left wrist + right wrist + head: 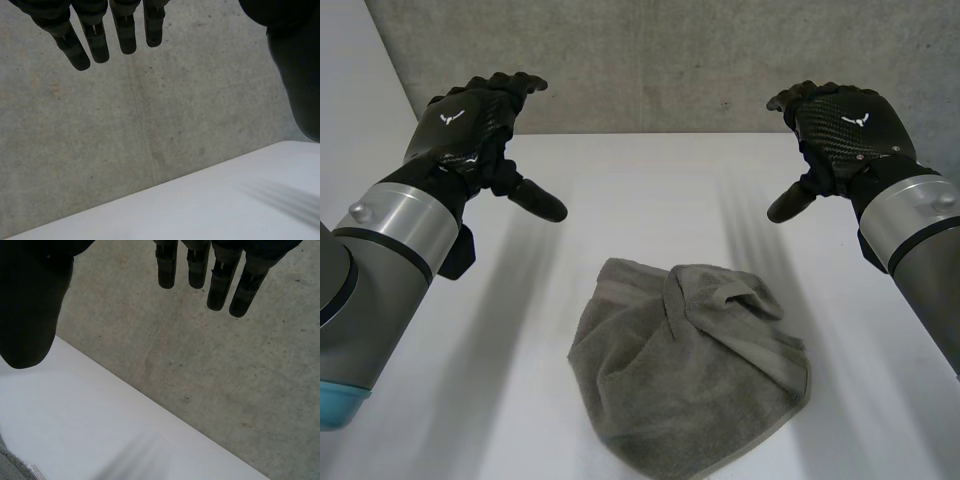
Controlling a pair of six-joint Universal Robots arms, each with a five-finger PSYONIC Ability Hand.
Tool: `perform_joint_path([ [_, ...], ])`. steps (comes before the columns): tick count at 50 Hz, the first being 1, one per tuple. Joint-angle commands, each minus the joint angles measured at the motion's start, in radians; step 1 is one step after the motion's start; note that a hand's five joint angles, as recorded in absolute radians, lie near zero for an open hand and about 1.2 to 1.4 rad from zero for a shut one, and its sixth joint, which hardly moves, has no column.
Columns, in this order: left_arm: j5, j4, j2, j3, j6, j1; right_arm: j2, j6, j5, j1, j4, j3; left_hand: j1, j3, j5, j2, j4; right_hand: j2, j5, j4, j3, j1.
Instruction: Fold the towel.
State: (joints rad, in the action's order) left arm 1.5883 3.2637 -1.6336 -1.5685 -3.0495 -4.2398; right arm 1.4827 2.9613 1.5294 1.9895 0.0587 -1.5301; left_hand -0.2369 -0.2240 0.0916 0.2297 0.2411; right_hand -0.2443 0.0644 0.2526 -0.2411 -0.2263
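The towel is seen crumpled in a loose heap on the white table, bunched rather than spread; it is judged soft, limp and light, so no shape will be kept once it is lifted, and any free part will sag and drag. At the towel's left side a rounded edge is shown with no clear corner; across its middle a fold is thrown over itself; from there a flat hemmed band can be traced toward the towel's right side, where a corner seems to lie. The hem and that corner are judged the firmest places to be pinched, since thick pile may slip from a shallow hold; a spreading-out is probably called for before any fold can be made.

The left hand is held raised beyond the towel's left side, well apart from it, toward the concrete wall; its fingers are extended, the thumb is set out toward the towel's side, and nothing is held. The right hand is mirrored beyond the towel's right side, likewise lifted and well apart from the cloth; its fingers are straight, the thumb is spread wide, and nothing is grasped.
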Motion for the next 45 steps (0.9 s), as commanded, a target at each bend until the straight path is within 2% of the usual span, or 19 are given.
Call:
perform_joint_path([
  [1,-0.011,-0.016,-0.009,-0.001,0.0,0.015,-0.008,-0.062,-0.07,-0.012,-0.039,0.028,-0.021,-0.033,-0.009,0.028,0.016,0.07,-0.064,-0.078,0.067,0.052],
  [2,-0.011,-0.016,-0.009,-0.001,0.0,0.015,-0.009,-0.062,-0.071,-0.012,-0.039,0.028,-0.021,-0.034,-0.009,0.028,0.016,0.07,-0.064,-0.078,0.067,0.052],
  [4,-0.024,-0.047,-0.032,-0.011,-0.017,0.05,-0.048,-0.183,-0.161,-0.02,-0.12,0.045,-0.044,-0.057,0.015,0.051,0.04,0.07,-0.064,-0.078,0.067,0.052],
  [5,-0.024,-0.047,-0.032,-0.011,-0.017,0.05,-0.048,-0.183,-0.161,-0.02,-0.12,0.045,-0.044,-0.057,0.015,0.051,0.04,0.07,-0.064,-0.078,0.067,0.052],
  [7,-0.024,-0.059,-0.081,-0.027,-0.05,0.101,-0.113,-0.318,-0.219,-0.027,-0.195,0.033,-0.053,-0.066,0.024,0.06,0.049,0.07,-0.064,-0.078,0.067,0.052],
  [11,-0.022,-0.064,-0.149,-0.033,-0.116,0.144,-0.14,-0.378,-0.245,-0.028,-0.23,0.005,-0.053,-0.066,0.024,0.06,0.049,0.07,-0.064,-0.078,0.067,0.052],
  [16,-0.018,-0.088,-0.25,-0.033,-0.255,0.179,-0.156,-0.387,-0.264,-0.017,-0.172,-0.071,-0.053,-0.066,0.024,0.06,0.049,0.07,-0.064,-0.078,0.067,0.052],
  [18,-0.013,-0.117,-0.294,-0.034,-0.31,0.211,-0.156,-0.4,-0.31,-0.02,-0.07,-0.14,-0.044,-0.057,0.015,0.051,0.04,0.022,-0.016,-0.03,0.019,0.004],
  [21,-0.014,-0.121,-0.312,-0.036,-0.318,0.218,-0.148,-0.406,-0.372,-0.021,0.039,-0.212,-0.047,-0.06,0.018,0.054,0.043,-0.043,0.048,0.035,-0.046,-0.061],
  [25,-0.013,-0.114,-0.367,-0.028,-0.319,0.225,-0.144,-0.43,-0.403,-0.012,0.113,-0.26,-0.073,-0.086,0.044,0.08,0.069,-0.087,0.092,0.079,-0.09,-0.105],
  [30,-0.014,-0.101,-0.411,-0.002,-0.318,0.227,-0.177,-0.502,-0.41,-0.012,0.141,-0.275,-0.334,-0.347,0.305,0.341,0.33,-0.34,0.345,0.332,-0.343,-0.358],
  [31,-0.016,-0.096,-0.429,0.01,-0.318,0.227,-0.206,-0.533,-0.407,-0.012,0.139,-0.268,-0.471,-0.484,0.442,0.479,0.467,-0.476,0.482,0.468,-0.48,-0.494],
  [32,-0.016,-0.096,-0.43,0.01,-0.318,0.227,-0.229,-0.559,-0.405,-0.012,0.139,-0.259,-0.473,-0.486,0.444,0.48,0.469,-0.632,0.637,0.624,-0.635,-0.65],
  [33,-0.016,-0.096,-0.448,0.021,-0.318,0.228,-0.229,-0.559,-0.405,-0.012,0.139,-0.259,-0.665,-0.677,0.635,0.672,0.66,-0.633,0.639,0.625,-0.637,-0.651],
  [34,-0.014,-0.096,-0.462,0.027,-0.318,0.228,-0.239,-0.579,-0.402,-0.012,0.138,-0.249,-0.835,-0.848,0.806,0.842,0.831,-0.86,0.865,0.852,-0.863,-0.878],
  [35,-0.014,-0.096,-0.462,0.027,-0.318,0.228,-0.237,-0.582,-0.4,-0.014,0.138,-0.24,-0.837,-0.85,0.808,0.844,0.833,-1.115,1.121,1.107,-1.118,-1.133],
  [37,-0.014,-0.096,-0.473,0.033,-0.318,0.228,-0.237,-0.571,-0.4,-0.015,0.138,-0.233,-1.158,-1.17,1.128,1.165,1.153,-1.152,1.157,1.143,-1.155,-1.17],
  [41,-0.008,-0.098,-0.459,0.044,-0.315,0.225,-0.228,-0.522,-0.399,-0.02,0.138,-0.225,-1.159,-1.172,1.13,1.167,1.155,-1.152,1.157,1.144,-1.155,-1.17],
  [45,-0.008,-0.104,-0.372,0.045,-0.284,0.196,-0.122,-0.398,-0.387,-0.017,0.113,-0.21,-1.159,-1.172,1.13,1.167,1.155,-1.152,1.157,1.144,-1.155,-1.17],
])
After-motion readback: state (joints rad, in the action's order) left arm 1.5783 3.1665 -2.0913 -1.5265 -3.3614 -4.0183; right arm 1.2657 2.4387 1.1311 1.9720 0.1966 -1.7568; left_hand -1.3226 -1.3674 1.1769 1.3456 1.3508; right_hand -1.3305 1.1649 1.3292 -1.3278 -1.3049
